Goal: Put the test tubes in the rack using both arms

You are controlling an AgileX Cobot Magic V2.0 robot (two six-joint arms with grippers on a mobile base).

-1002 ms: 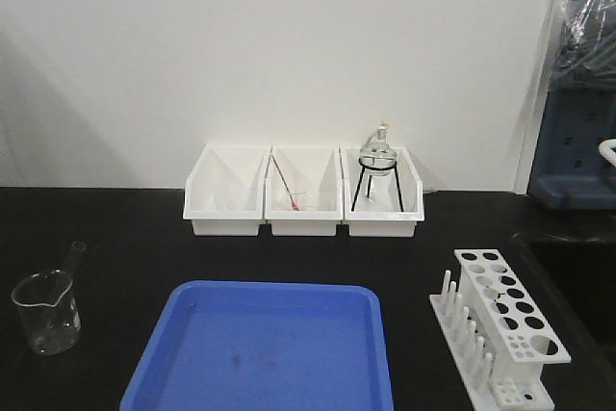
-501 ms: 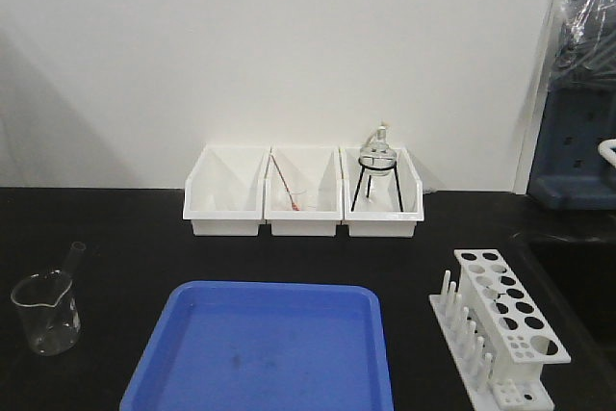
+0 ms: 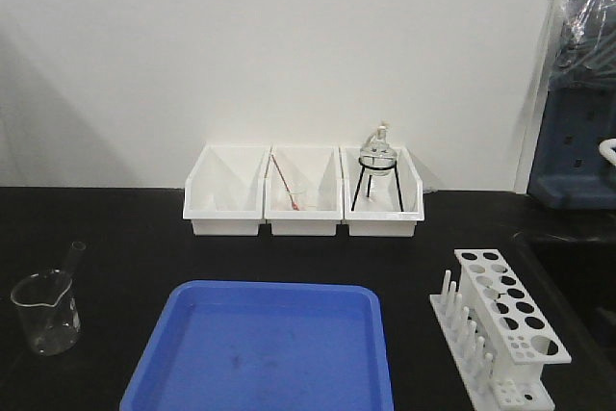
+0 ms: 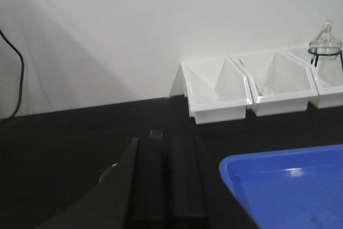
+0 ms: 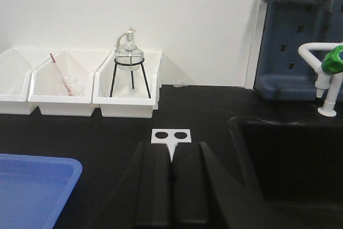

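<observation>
A clear test tube (image 3: 75,255) leans in a glass beaker (image 3: 46,313) at the left of the black bench. The white rack (image 3: 507,320) stands at the front right, its holes unfilled and its pegs along the left side. Only a blurred bit of my right arm shows at the right edge of the front view. In the left wrist view my left gripper (image 4: 169,141) is shut on nothing, and the tube's rim (image 4: 156,133) peeks just past its tips. My right gripper (image 5: 172,146) is also shut with nothing in it, and the far end of the rack (image 5: 171,136) shows just beyond it.
A blue tray (image 3: 260,348) lies at front centre. Three white bins (image 3: 304,192) line the back wall; the middle one holds a red-tinged rod (image 3: 285,182), the right one a flask on a tripod (image 3: 376,168). A sink (image 5: 292,159) and tap (image 5: 328,73) lie to the right.
</observation>
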